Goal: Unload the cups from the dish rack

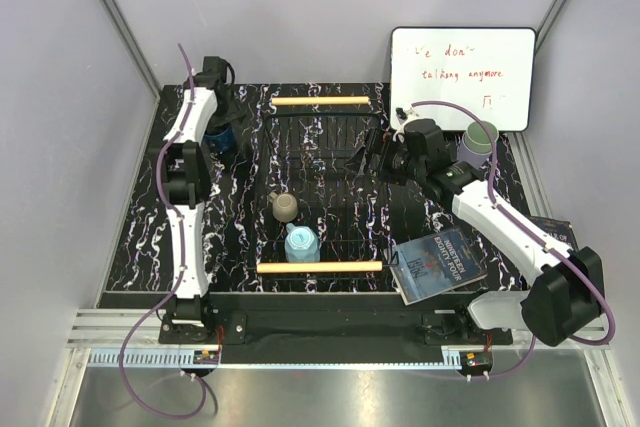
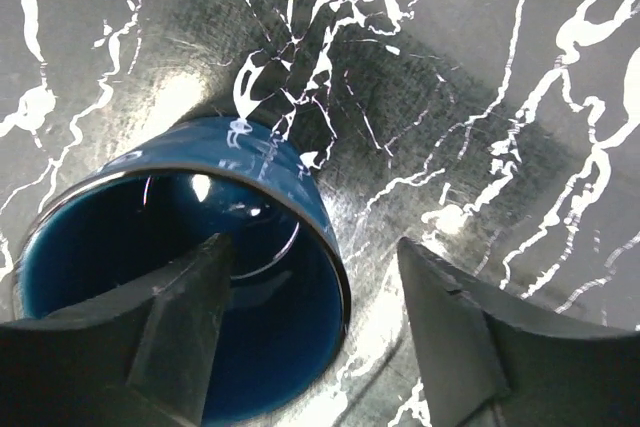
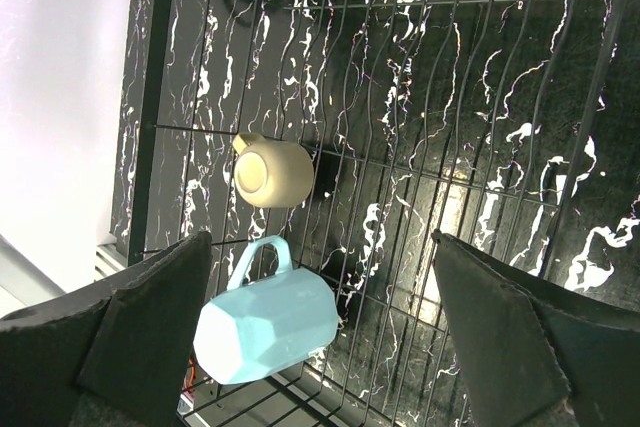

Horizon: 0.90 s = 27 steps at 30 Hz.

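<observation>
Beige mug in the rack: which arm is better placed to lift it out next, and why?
Probably right. Its open right gripper hangs over the dish rack, the beige mug in its wrist view; the left gripper is off at the navy mug outside the rack.

Top camera overlooks the black wire dish rack (image 1: 320, 267) from behind. Right wrist views its near end closely; left wrist, marbled tabletop (image 2: 480, 97) beside it.

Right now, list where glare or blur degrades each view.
Left wrist: glare spots on the navy mug, inside its glaze, and on the table; the left pincer's fingers are soft, near-lens silhouettes. Right wrist: a bright patch beneath the dish rack wires; beige mug and light blue mug sharp; right pincer's fingers dark, blurred. Top external: evenly lit, sharp.
</observation>
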{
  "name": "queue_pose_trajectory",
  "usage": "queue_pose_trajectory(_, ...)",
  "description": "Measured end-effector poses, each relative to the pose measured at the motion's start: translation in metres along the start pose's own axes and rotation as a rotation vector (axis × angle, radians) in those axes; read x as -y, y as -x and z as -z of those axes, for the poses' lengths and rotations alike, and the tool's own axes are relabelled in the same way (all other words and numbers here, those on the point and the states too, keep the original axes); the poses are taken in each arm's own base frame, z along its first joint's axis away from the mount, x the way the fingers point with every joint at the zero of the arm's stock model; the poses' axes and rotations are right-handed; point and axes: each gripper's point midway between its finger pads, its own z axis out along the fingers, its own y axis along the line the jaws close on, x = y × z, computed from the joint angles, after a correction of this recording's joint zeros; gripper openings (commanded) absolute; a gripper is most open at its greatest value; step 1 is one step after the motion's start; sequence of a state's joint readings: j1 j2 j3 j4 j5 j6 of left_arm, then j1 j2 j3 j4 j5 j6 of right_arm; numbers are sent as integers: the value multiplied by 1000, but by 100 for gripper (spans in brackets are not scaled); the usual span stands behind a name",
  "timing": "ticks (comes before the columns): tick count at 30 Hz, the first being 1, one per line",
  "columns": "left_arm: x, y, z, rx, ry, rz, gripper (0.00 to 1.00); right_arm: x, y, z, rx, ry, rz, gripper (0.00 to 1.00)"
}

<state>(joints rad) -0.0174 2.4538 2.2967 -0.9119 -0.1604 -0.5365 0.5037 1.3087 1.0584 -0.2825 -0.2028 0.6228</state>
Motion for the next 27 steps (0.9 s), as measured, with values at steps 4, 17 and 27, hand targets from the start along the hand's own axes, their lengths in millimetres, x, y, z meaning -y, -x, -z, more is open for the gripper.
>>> queue_pose_trajectory(4,3,11,25,35,-22,20,93,0,0,0,1,0,4,100)
queue_pose_trajectory(17,62,28,276,398,-381,8,99,-17,7,8,13,-157,201,95)
queue_pose_trajectory(27,21,-102,306,376,-395,-122,99,-94,-62,15,-207,-65,422,100)
